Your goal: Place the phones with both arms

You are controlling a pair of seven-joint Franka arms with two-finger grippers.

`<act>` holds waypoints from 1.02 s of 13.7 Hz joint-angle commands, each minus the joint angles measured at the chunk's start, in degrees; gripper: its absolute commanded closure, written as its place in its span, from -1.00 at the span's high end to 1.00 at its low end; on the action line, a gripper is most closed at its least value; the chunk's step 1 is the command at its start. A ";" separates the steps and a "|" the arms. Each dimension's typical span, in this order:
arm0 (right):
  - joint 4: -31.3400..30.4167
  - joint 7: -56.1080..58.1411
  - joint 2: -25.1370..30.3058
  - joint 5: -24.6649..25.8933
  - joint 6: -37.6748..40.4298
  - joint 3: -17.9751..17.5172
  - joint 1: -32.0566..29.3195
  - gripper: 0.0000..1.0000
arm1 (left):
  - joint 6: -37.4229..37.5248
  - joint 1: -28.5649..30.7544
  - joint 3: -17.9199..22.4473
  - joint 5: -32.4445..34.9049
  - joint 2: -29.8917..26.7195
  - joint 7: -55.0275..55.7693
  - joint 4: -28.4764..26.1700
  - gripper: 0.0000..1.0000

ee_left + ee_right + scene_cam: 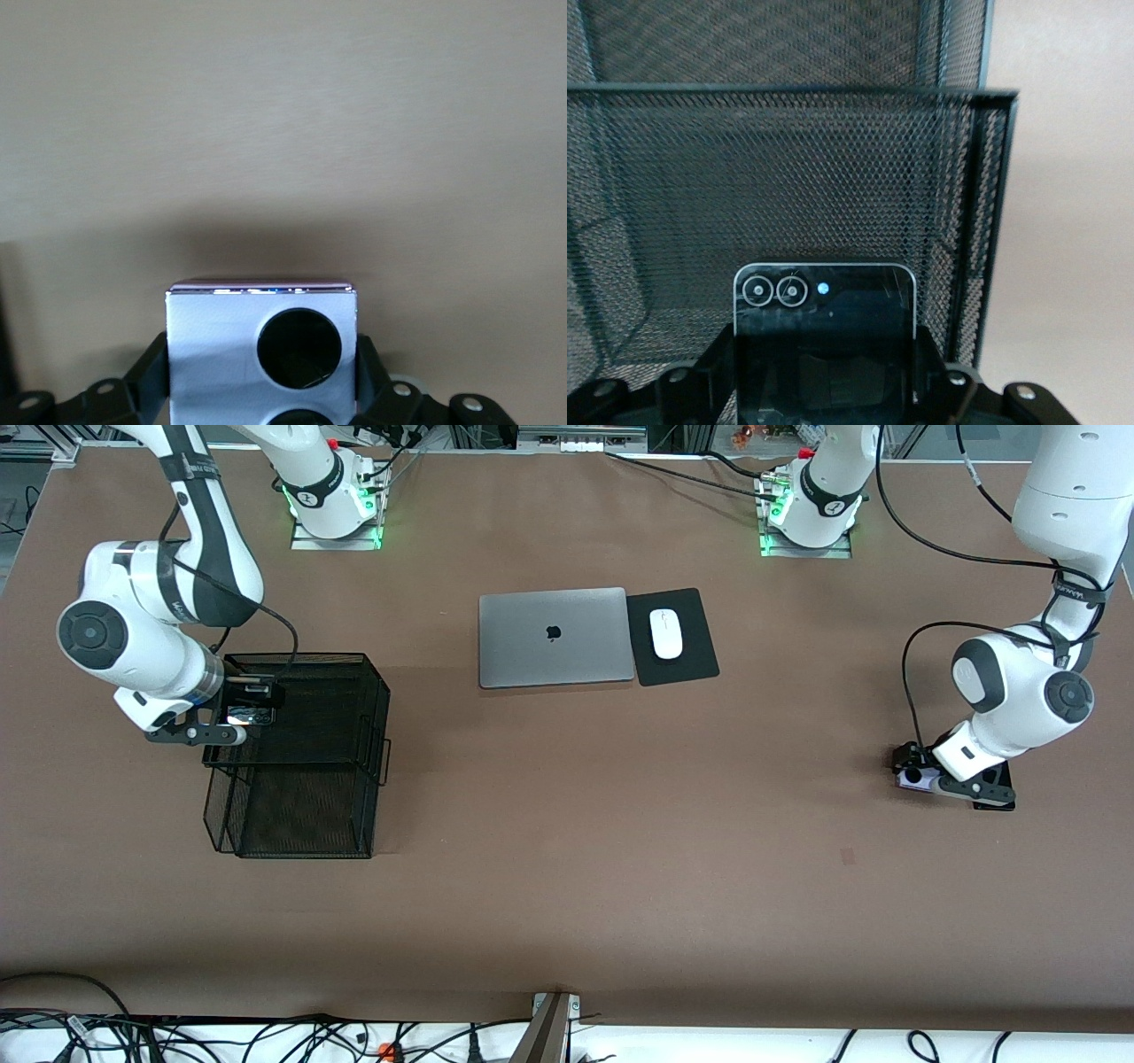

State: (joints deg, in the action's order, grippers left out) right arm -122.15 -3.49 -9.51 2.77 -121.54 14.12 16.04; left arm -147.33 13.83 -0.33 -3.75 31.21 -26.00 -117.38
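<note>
Right gripper (232, 722) grasps the small black phone (824, 341) over the mesh basket (301, 779). Left gripper (921, 775), apparently at table level (beside the long black slab (999, 790)), clamps the lilac phone (261, 350).

Lilac phone (221, 345), black phone (824, 332), black mesh basket (306, 815)

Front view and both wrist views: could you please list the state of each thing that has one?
Left pincer: shut on the lilac phone, low at the table.
Right pincer: shut on the small black phone, over the mesh tray.
Long black phone: flat on table.
Laptop: closed.
</note>
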 commanded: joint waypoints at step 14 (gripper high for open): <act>5.93 0.32 0.90 -0.83 2.06 0.90 0.57 0.99 | 17.33 -33.58 -0.19 -0.91 1.47 48.10 16.81 -1.00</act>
State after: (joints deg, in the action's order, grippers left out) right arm -120.26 -3.51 -9.34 2.76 -124.63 14.44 16.21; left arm -134.17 -14.50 -1.64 -3.76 31.32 15.47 -105.78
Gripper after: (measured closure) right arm 0.004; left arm 0.150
